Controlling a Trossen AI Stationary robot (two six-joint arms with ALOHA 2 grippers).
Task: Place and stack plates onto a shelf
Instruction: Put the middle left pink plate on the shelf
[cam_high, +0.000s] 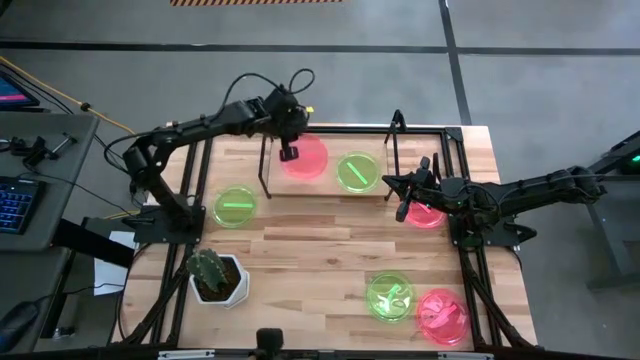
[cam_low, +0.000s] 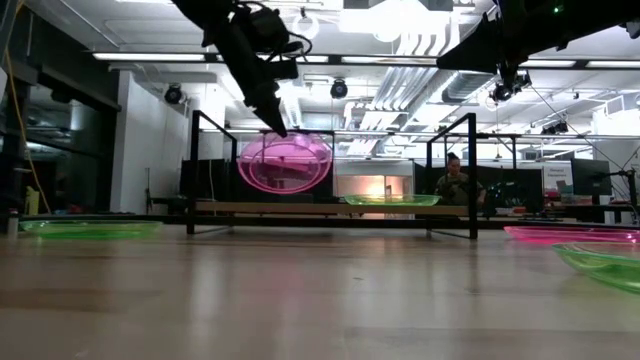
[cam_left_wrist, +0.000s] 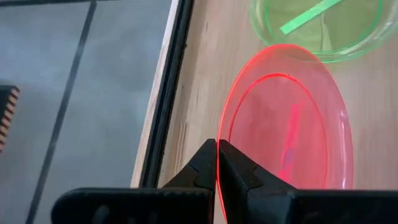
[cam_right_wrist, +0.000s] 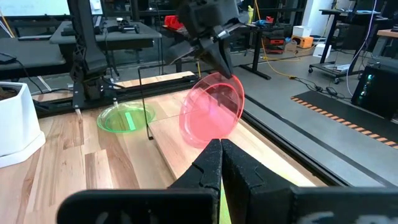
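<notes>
My left gripper (cam_high: 288, 152) hangs over the shelf (cam_high: 325, 188) at the table's far side, shut on a pink plate (cam_high: 308, 158). In the low view this plate (cam_low: 285, 162) stands almost on edge above the shelf's wooden board (cam_low: 300, 208). A green plate (cam_high: 357, 172) lies flat on the board's right half. My right gripper (cam_high: 405, 203) is shut and empty. It is raised beside the shelf's right end, above the left edge of a pink plate (cam_high: 428, 214) that lies flat on the table. My left gripper pinches the pink plate's rim (cam_left_wrist: 219, 163) between its two fingers (cam_left_wrist: 239, 174), at the plate's upper edge (cam_low: 280, 135). The fingers slant down from above. The plate hangs below them, tilted nearly upright, and its lower edge is clear of the board.
Another green plate (cam_high: 235, 207) lies on the table left of the shelf. A green plate (cam_high: 390, 297) and a pink plate (cam_high: 442, 315) sit near the right front corner. A white pot with a cactus (cam_high: 215, 275) stands near the left front. Thin black rods (cam_low: 192, 170) frame the shelf.
</notes>
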